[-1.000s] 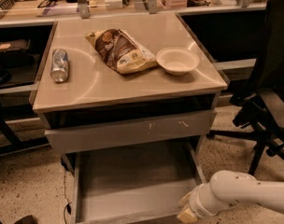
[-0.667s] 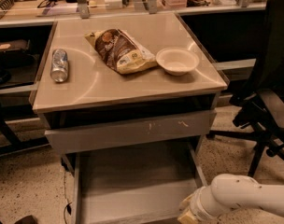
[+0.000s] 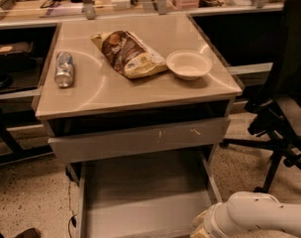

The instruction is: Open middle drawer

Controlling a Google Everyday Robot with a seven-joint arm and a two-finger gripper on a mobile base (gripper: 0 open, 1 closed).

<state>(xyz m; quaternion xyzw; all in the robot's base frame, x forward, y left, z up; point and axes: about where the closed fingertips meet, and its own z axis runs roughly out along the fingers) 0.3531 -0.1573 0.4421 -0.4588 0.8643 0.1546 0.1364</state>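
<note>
The middle drawer is pulled out towards me below the cabinet, and its bare grey tray interior shows. Its front lies at the bottom edge of the view and is mostly cut off. Above it sits the taller grey front with white scratch marks. My white arm comes in from the bottom right. My gripper is at the drawer's front right corner, low at the picture's edge and partly cut off.
On the beige cabinet top lie a silver can, a brown snack bag and a white bowl. A black office chair stands close on the right. Cluttered desks run along the back and left.
</note>
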